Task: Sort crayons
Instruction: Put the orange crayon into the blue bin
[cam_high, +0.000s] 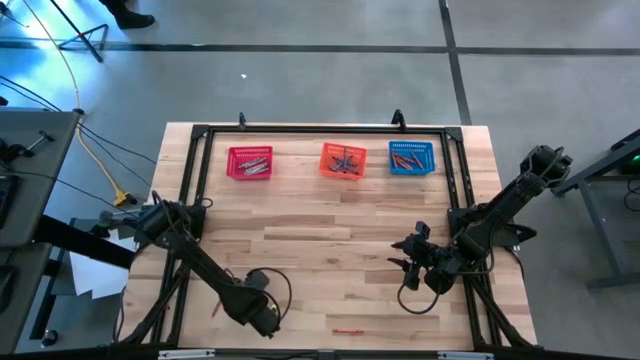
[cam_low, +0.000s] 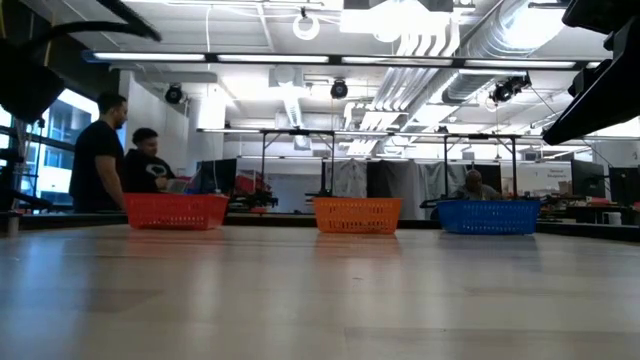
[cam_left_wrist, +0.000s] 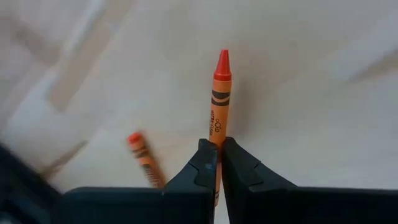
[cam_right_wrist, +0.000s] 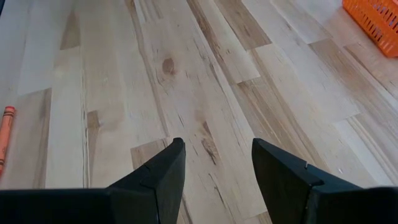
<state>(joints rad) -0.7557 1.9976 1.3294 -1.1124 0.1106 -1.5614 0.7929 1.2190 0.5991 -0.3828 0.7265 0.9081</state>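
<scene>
My left gripper (cam_high: 265, 318) is near the table's near edge, left of centre, shut on an orange crayon (cam_left_wrist: 219, 102) with a red-orange tip. A second crayon (cam_left_wrist: 143, 158) lies on the wood beside it. Another red-orange crayon (cam_high: 350, 329) lies at the near edge, and the right wrist view shows a crayon (cam_right_wrist: 6, 140) on the wood. My right gripper (cam_high: 405, 258) hovers open at the right (cam_right_wrist: 217, 152) with nothing between its fingers. Red (cam_high: 249, 162), orange (cam_high: 343, 160) and blue (cam_high: 411, 158) baskets at the far side hold crayons. My left gripper pinches the orange crayon's wrapped shaft (cam_left_wrist: 216, 134), toward its blunt end, between its two fingers. The fingers come steeply from above and the crayon lies along them. Its pointed tip (cam_left_wrist: 222, 62) sticks out well past the fingertips; the blunt end is hidden between the fingers.
A black frame (cam_high: 300, 130) runs round the tabletop. The baskets show in a row in the low view: red (cam_low: 176, 211), orange (cam_low: 357, 214), blue (cam_low: 488, 216). Bare wood lies between them and the grippers. People are in the room beyond the table.
</scene>
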